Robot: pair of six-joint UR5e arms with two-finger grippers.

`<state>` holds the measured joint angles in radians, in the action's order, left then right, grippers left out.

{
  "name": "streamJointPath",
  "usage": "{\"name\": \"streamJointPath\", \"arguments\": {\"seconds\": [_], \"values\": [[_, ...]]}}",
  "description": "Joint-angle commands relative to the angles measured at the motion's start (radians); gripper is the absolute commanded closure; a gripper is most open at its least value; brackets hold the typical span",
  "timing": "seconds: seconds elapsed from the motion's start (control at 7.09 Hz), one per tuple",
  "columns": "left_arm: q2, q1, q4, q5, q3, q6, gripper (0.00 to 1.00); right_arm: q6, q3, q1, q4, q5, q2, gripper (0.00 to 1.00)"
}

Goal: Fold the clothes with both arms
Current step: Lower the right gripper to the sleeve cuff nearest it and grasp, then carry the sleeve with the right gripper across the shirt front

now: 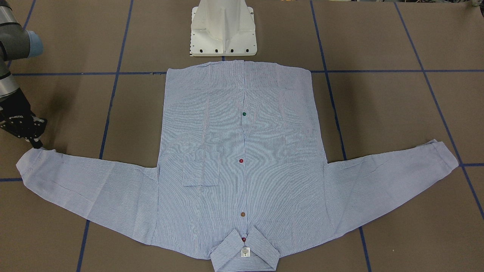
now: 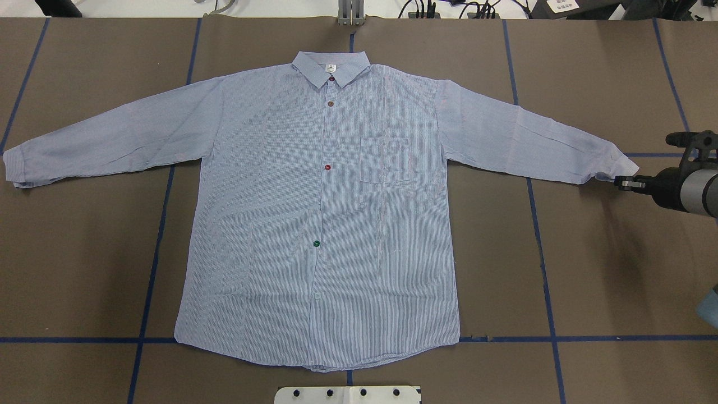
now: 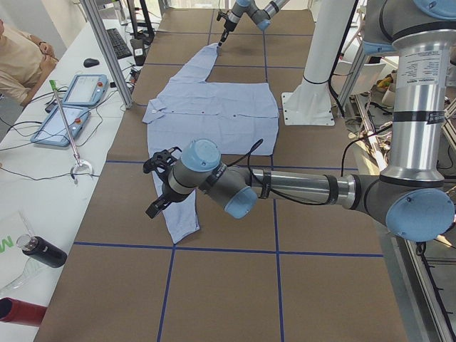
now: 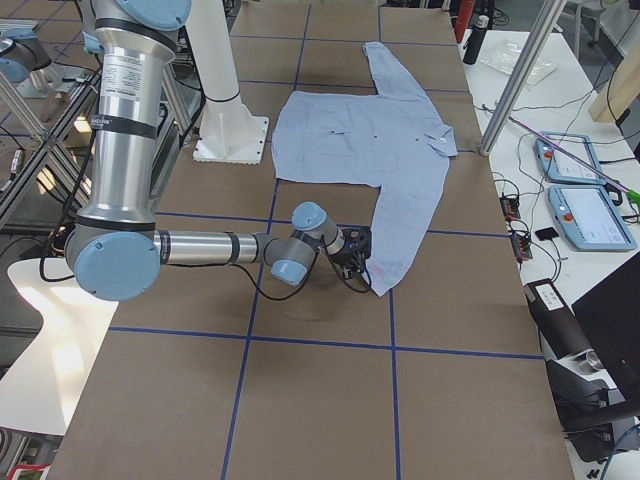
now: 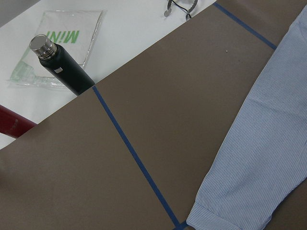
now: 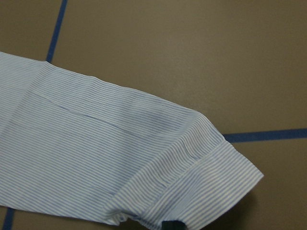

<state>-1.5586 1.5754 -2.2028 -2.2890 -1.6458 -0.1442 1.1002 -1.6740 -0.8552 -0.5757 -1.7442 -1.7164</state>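
The light blue striped shirt (image 1: 242, 151) (image 2: 325, 196) lies flat, front up and buttoned, with both sleeves spread wide. Its collar points away from the robot. My right gripper (image 2: 617, 182) (image 1: 38, 144) is low at the tip of the shirt's right-hand sleeve in the overhead view. In the right wrist view its dark tip (image 6: 172, 225) meets the cuff (image 6: 206, 163) at the puckered edge, shut on it. My left gripper (image 3: 153, 206) hovers out beyond the other sleeve's cuff. The left view shows that it is open.
The white pedestal base (image 1: 223, 34) stands just behind the shirt's hem. Blue tape lines cross the brown table. A dark bottle (image 5: 60, 60) and a red object (image 5: 12, 124) lie on the white side bench. Tablets (image 3: 78, 89) and a seated person (image 3: 18, 57) are there too.
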Motion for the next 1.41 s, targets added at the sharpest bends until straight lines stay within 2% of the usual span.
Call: {"name": "streamJointPath", "arguments": {"seconds": [0.0,0.14,0.28,0.42,0.56,0.71,0.99,1.13,1.27], "values": [[0.005,0.0,0.0,-0.001,0.001,0.0,0.0,0.006,-0.201,-0.031,-0.358,-0.025,0.125,1.0],[0.006,0.0,0.0,0.0,0.001,0.0,0.0,0.02,-0.202,-0.01,-0.548,-0.009,0.305,1.0],[0.008,0.0,0.0,0.0,0.0,0.0,0.0,0.023,-0.193,0.054,-0.743,0.047,0.486,1.0],[0.008,0.0,-0.002,0.0,0.0,0.0,0.0,0.099,-0.144,0.114,-0.898,0.104,0.661,1.0],[0.008,0.0,-0.002,0.0,0.001,0.0,0.0,0.169,-0.057,0.17,-0.918,0.154,0.796,1.0],[0.008,0.0,-0.002,0.0,0.001,0.0,0.0,0.182,0.071,0.227,-0.917,0.257,0.943,1.0],[0.008,0.0,-0.002,0.0,0.0,0.0,0.0,0.26,0.443,0.28,-0.911,0.365,1.262,1.0],[0.008,0.0,-0.002,-0.001,0.0,0.0,0.0,0.26,0.59,0.318,-0.862,0.433,1.358,1.0],[0.014,0.0,-0.002,-0.001,-0.002,0.0,0.0,0.26,0.659,0.368,-0.857,0.472,1.395,1.0]]}}
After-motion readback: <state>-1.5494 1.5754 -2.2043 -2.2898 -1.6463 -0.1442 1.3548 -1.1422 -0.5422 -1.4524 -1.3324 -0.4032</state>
